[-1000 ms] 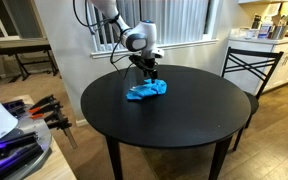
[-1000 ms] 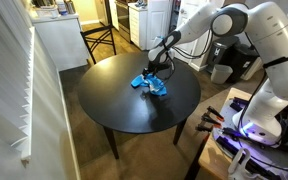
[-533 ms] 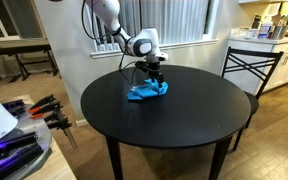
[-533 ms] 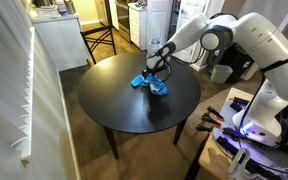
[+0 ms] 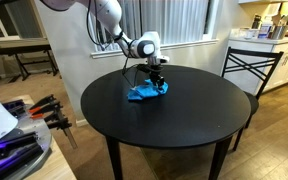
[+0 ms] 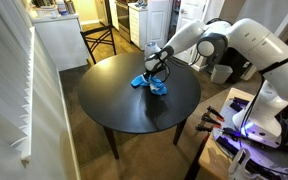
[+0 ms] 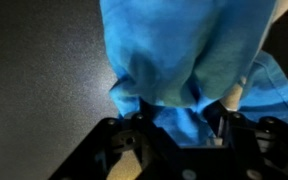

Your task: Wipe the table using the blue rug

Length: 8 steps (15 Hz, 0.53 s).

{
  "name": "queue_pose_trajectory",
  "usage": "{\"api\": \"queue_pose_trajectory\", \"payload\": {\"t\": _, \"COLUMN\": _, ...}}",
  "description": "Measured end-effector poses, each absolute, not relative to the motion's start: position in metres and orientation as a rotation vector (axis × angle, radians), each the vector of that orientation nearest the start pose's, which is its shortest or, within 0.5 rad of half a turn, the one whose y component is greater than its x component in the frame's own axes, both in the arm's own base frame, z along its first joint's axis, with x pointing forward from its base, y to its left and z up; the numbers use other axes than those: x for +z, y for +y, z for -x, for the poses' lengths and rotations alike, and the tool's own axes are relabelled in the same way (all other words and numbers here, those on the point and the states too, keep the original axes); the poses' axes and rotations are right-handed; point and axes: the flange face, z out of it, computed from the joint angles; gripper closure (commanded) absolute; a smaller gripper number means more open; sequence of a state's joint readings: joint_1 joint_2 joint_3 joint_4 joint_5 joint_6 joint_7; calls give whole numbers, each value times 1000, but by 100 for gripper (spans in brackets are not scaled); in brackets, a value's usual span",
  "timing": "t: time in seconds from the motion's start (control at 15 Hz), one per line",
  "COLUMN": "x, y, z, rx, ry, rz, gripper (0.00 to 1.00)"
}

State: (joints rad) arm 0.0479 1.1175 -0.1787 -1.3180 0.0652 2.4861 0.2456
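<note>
Directly under your gripper (image 5: 156,79) sits the blue rug (image 5: 144,92), crumpled into a low heap on the round black table (image 5: 179,125). In both exterior views the gripper points straight down, with its tips buried in the end of the heap farther from the arm's base. The rest of the cloth trails away from the gripper across the tabletop.

In the wrist view your two fingers (image 7: 138,121) stand on either side of a raised fold of the blue rug (image 7: 174,50), and the fabric fills the space between them. You are closing on that fold: the cloth bunches up between the pads and spreads wider beyond the gripper (image 7: 178,117). To one side of the gripper in this view you see bare dark tabletop (image 7: 34,70) with a dull sheen.

In an exterior view the gripper (image 6: 154,72) hangs over the far half of the table (image 6: 124,110), with the blue rug (image 6: 151,86) just below it and touching the surface. Most of the tabletop stretches out on the side away from the arm (image 6: 199,35).

Beyond the gripper, past the table's edge, a dark metal chair (image 5: 246,62) stands well apart from the cloth.
</note>
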Motion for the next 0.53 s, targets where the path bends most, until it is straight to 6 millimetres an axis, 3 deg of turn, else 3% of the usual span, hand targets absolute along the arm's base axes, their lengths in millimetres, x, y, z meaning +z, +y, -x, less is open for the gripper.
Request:
{"api": "queue_pose_trajectory", "payload": {"t": 0.27, "x": 66, "y": -65, "z": -731, "rx": -74, "ry": 500, "rz": 3230, "gripper": 95}}
{"api": "queue_pose_trajectory", "payload": {"t": 0.4, "x": 68, "y": -57, "z": -736, "rx": -58, "ry": 483, "rz": 3220, "gripper": 98}}
{"api": "queue_pose_trajectory", "payload": {"t": 0.53, "x": 70, "y": -30, "z": -740, "rx": -62, "ry": 419, "rz": 3194, "gripper": 96}}
